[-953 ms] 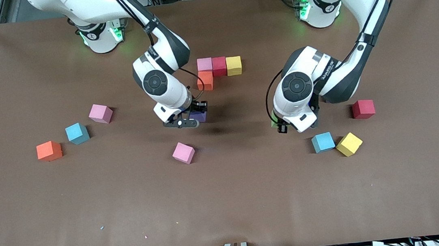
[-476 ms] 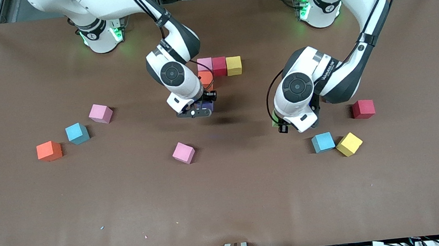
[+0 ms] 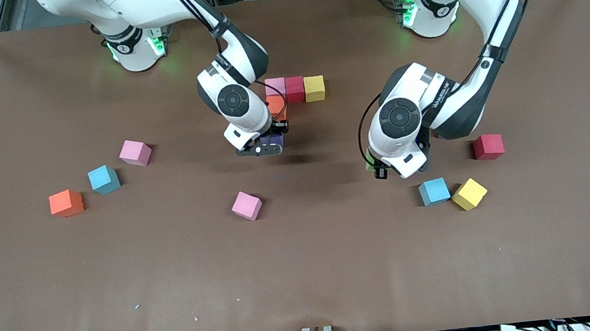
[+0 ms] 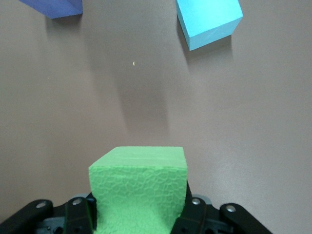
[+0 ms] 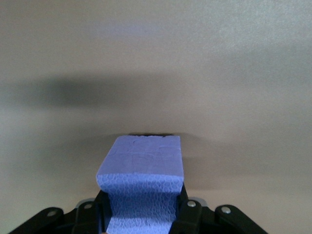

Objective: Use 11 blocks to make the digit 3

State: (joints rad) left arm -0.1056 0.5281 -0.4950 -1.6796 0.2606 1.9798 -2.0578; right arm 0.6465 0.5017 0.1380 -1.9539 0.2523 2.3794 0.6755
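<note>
Right claw [image 3: 269, 143] grips purple block [image 5: 141, 170]

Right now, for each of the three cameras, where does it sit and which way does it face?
Front view: high, across the brown table, facing both arm bases; both arms show, plus scattered foam cubes.
Left wrist view: on the left arm's wrist, looking down past the left gripper, shut on the green foam cube; a light blue foam cube lies on the table.
Right wrist view: on the right arm's wrist, looking down past the right gripper, shut on the purple foam cube.
Shared: the front view also shows the purple foam cube, green foam cube and light blue foam cube.
</note>
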